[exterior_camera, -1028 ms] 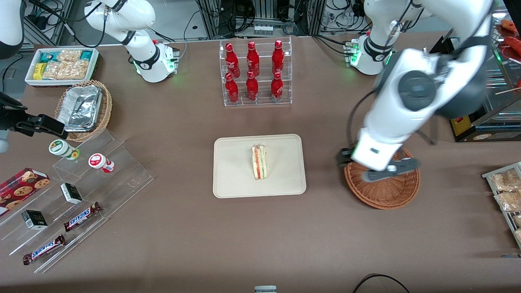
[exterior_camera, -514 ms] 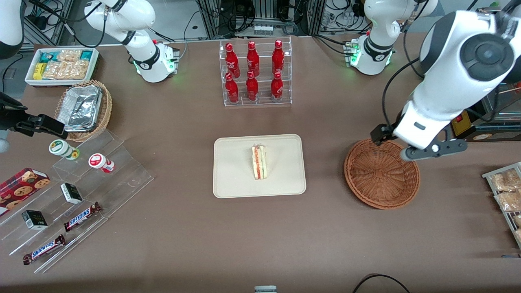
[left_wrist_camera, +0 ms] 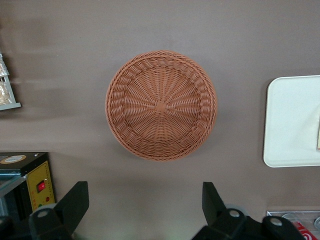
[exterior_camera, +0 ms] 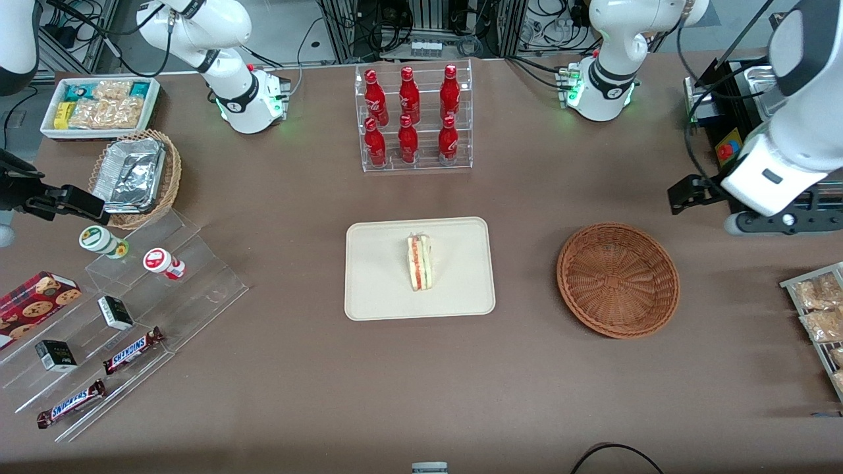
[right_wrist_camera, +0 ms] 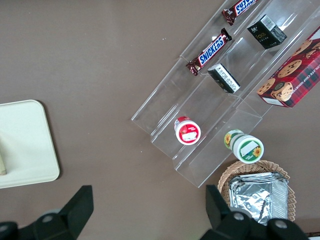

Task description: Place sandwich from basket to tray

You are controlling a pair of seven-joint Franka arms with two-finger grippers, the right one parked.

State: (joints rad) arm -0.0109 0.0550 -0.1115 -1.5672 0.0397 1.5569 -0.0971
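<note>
Where the front view looks down, a brown table (exterior_camera: 296,395) fills the scene, with cables and metal racks along its edge farthest from the camera. One sandwich (exterior_camera: 419,263) lies on one cream tray (exterior_camera: 375,289) at the table's middle. One round wicker basket (exterior_camera: 618,280) sits beside the tray, toward the working arm's end, and holds nothing. Six red bottles (exterior_camera: 409,116) stand in a clear rack, farther from the camera than the tray. Toward the parked arm's end are two Snickers bars (exterior_camera: 134,349), two small jars (exterior_camera: 158,261), two small dark boxes (exterior_camera: 115,312), a cookie box (exterior_camera: 36,299), a wicker basket of foil trays (exterior_camera: 135,176) and a white box of snacks (exterior_camera: 99,105). A second ago the left arm hung over the basket's rim; since then it has swung clear, and its gripper (exterior_camera: 757,210) is now raised toward the working arm's end of the table, farther from the camera than the basket. Sandwich, tray and basket have not moved.

From the left wrist, the gripper (left_wrist_camera: 145,205) looks straight down with its two dark fingers (left_wrist_camera: 75,200) spread wide and nothing between them. The basket (left_wrist_camera: 161,105) shows whole and bare, with a tray (left_wrist_camera: 290,120) edge near it.

From the right wrist, a corner of the tray (right_wrist_camera: 25,145) shows, plus the clear steps carrying two Snickers bars (right_wrist_camera: 210,50), two jars (right_wrist_camera: 187,131) and two dark boxes (right_wrist_camera: 223,78).
</note>
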